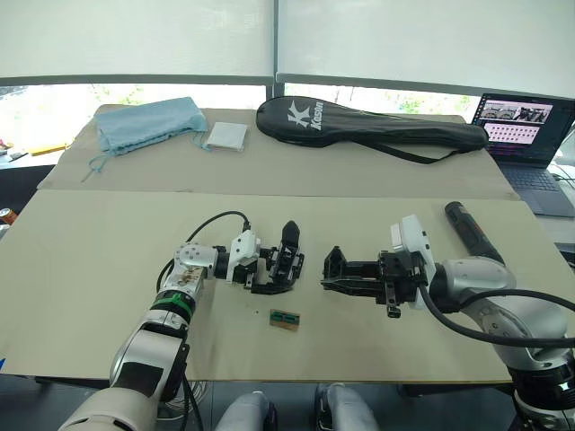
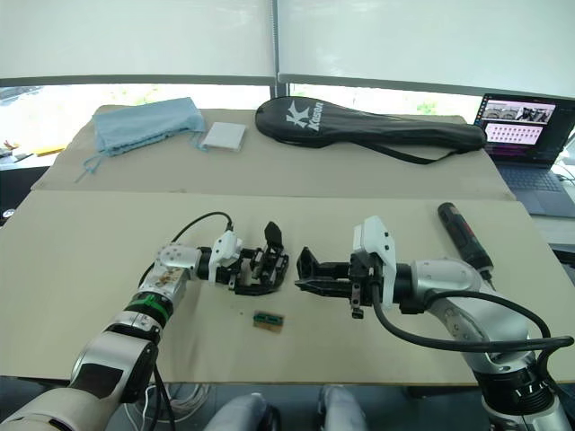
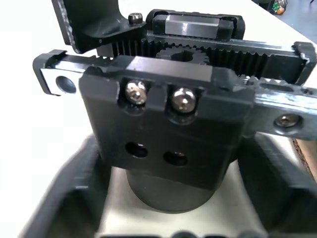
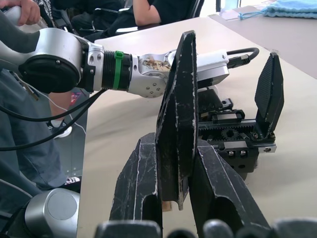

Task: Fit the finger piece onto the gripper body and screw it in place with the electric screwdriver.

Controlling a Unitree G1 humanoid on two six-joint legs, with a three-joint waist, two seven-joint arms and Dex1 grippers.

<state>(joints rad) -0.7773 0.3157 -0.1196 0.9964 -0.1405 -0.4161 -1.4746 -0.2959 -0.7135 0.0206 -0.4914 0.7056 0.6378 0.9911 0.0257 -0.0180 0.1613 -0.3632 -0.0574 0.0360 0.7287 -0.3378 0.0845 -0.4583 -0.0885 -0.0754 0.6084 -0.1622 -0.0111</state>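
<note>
The gripper body [image 1: 289, 251] is a black block with a toothed rack, a round base and one pointed finger standing up. My left gripper [image 1: 272, 275] is closing on it at mid-table; the left wrist view shows its two screw heads [image 3: 158, 98] and empty holes below them. The finger piece [image 4: 176, 124], black and tapered, is pinched upright between my right gripper's fingers [image 4: 223, 193]. My right gripper [image 1: 331, 277] holds it a short way right of the gripper body, apart from it. The electric screwdriver [image 1: 472, 232] lies on the table beyond my right wrist.
A small green-and-brown part [image 1: 285, 319] lies on the table just in front of the grippers. At the back are a black racket bag [image 1: 359, 126], a blue cloth [image 1: 144, 124] and a white pad [image 1: 225, 136]. A laptop [image 1: 530, 135] stands far right. People sit near the table [image 4: 148, 10].
</note>
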